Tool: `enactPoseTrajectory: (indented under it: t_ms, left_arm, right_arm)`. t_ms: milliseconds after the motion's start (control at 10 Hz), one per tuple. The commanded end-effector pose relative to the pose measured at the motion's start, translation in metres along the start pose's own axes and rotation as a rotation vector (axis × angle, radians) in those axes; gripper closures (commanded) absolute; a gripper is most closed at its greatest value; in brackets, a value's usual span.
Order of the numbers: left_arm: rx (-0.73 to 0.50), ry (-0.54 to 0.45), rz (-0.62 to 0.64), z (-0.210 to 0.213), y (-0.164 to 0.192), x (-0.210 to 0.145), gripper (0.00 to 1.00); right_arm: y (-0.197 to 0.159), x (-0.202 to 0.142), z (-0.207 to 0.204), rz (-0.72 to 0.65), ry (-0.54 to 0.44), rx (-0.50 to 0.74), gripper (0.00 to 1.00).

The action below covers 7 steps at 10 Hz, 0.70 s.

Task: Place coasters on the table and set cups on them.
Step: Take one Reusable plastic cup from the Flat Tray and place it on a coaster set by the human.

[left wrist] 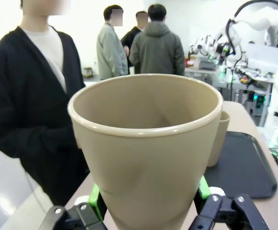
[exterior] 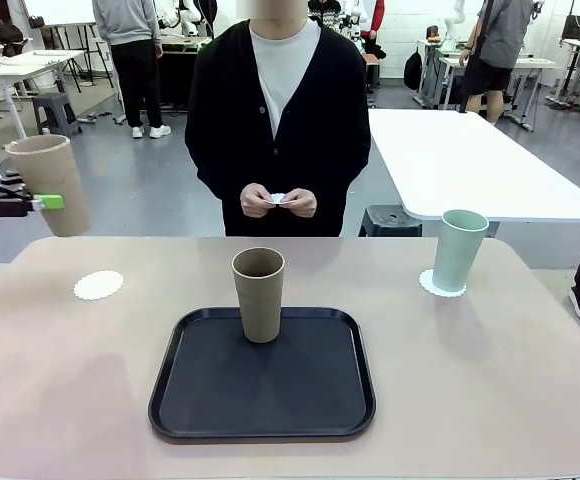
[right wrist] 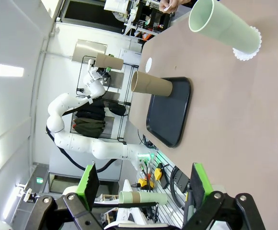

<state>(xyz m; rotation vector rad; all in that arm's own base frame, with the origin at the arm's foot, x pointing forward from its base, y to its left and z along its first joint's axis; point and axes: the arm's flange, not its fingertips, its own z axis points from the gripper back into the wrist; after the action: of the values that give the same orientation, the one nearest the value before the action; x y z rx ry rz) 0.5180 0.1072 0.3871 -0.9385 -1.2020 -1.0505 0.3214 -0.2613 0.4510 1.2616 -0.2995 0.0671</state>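
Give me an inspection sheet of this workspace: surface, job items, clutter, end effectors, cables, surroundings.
Surface: beige table, black tray at its middle.
Job's things: mint cup on a coaster, right; bare coaster, left; one beige cup standing on the tray; second beige cup held aloft; third coaster in the person's hands.
Clutter: nothing seen.
End effectors: left end effector shut on the second beige cup; right end effector open, empty.
Cables: nothing seen on the table.
Surroundings: person at the far side; white tables and other people behind.
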Motion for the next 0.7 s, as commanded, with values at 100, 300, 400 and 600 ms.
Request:
enactPoseTrajectory:
  t_ms: [100, 300, 400, 600]
  left_arm:
    - [-0.034, 0.034, -0.014, -0.016, 0.042, -0.025, 0.15]
    - [-0.068, 0.058, -0.009, -0.014, 0.061, -0.047, 0.15]
    - [-0.073, 0.057, 0.025, -0.01, 0.066, -0.057, 0.15]
    - [-0.106, 0.049, 0.072, -0.004, 0.074, -0.079, 0.15]
  right_arm:
    - [0.002, 0.003, 0.0, -0.013, -0.013, 0.001, 0.0]
    - [0.002, 0.003, 0.0, -0.013, -0.013, 0.001, 0.0]
    - [0.002, 0.003, 0.0, -0.013, -0.013, 0.001, 0.0]
    - [0.002, 0.003, 0.0, -0.013, -0.013, 0.001, 0.0]
